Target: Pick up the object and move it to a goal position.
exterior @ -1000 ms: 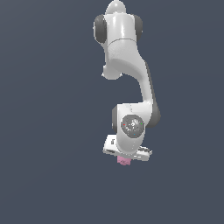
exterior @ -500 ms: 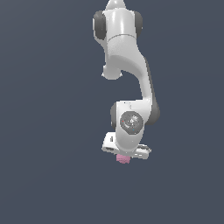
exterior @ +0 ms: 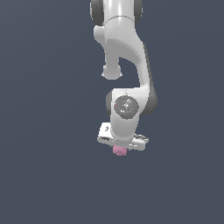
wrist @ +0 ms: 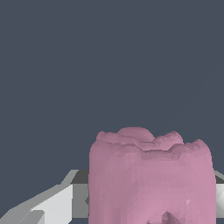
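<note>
The object [exterior: 119, 151] is a small pink lumpy item that pokes out just under the white hand of my arm in the exterior view. My gripper [exterior: 120, 148] points down and is shut on it, holding it in the air against the plain dark background. In the wrist view the pink object [wrist: 151, 177] fills the near field, with ridged folds on its far side. A grey-white finger [wrist: 52, 205] shows beside it; the other finger [wrist: 219, 192] shows only as a sliver at the frame edge.
Only the white arm [exterior: 124, 65] shows, coming down from the top of the exterior view. The background is a uniform dark grey-blue, with no table, edge or other object in view.
The arm and the held pink object have drifted slightly to the exterior view's left and a little higher. The grip has not changed.
</note>
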`<action>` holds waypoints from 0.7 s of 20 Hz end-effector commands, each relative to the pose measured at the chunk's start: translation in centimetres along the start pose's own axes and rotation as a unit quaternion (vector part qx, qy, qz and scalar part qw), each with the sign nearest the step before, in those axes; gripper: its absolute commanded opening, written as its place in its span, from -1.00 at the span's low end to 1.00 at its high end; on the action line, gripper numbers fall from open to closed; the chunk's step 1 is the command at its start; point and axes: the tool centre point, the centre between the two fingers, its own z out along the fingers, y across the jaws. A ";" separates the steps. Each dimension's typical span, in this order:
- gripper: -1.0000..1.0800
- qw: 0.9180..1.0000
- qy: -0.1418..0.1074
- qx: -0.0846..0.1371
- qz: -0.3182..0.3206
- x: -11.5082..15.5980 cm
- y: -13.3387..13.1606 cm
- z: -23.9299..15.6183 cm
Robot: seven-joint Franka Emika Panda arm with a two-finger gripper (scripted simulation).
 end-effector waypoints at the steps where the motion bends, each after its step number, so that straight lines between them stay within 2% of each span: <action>1: -1.00 1.000 0.001 0.000 0.000 -0.8 0.9 -1.7; 14: -1.00 1.000 0.000 0.001 0.000 -5.8 6.5 -12.0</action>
